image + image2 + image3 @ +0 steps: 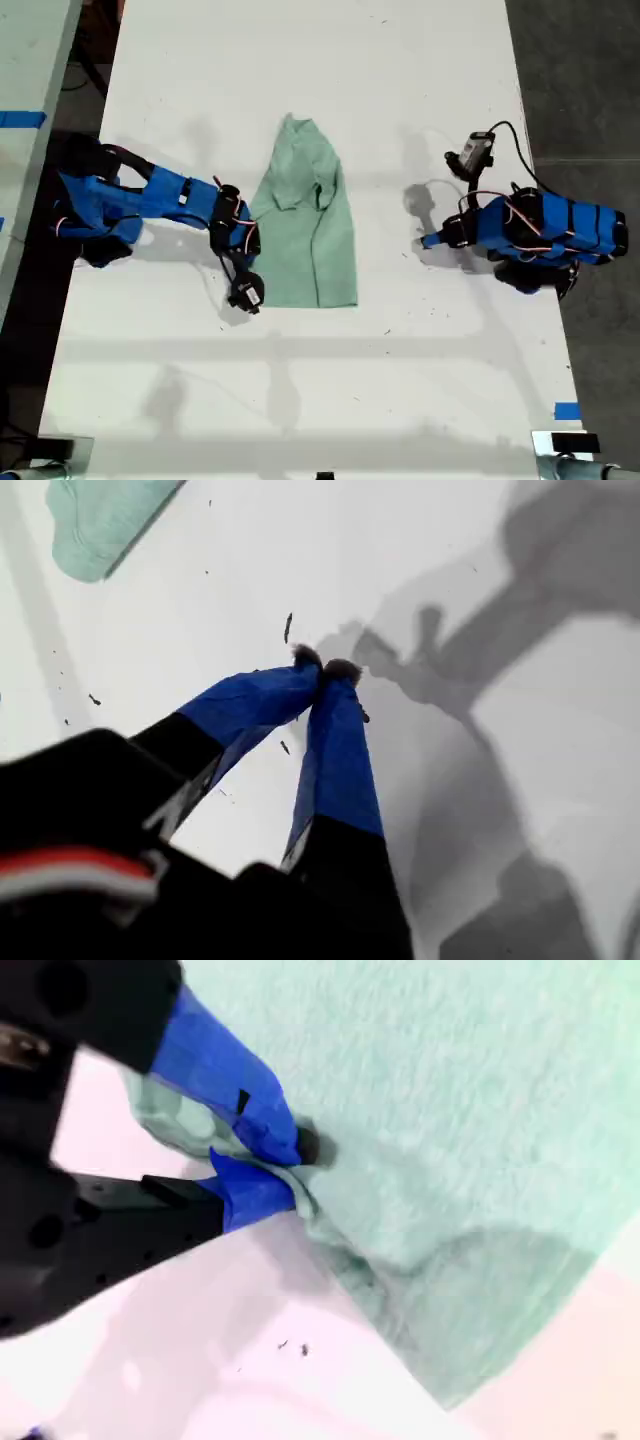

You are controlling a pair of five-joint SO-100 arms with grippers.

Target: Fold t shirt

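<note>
**Second wrist view: gripper pinching the shirt's edge**

My second gripper (290, 1165) fills one side of the frame: black housing, then two blue-taped jaws that converge to a near-closed pinch. A fold of the t shirt (450, 1100), pale mint green with a fine fuzzy weave, is caught between the jaw tips at the cloth's edge. Behind the jaws a small bunched roll of the same fabric shows. The shirt spreads across most of the frame, and one corner of it lies flat on the white table (200, 1360), shaded along its border. A few dark specks (293, 1347) lie on the table near that corner, apart from the cloth.
</note>
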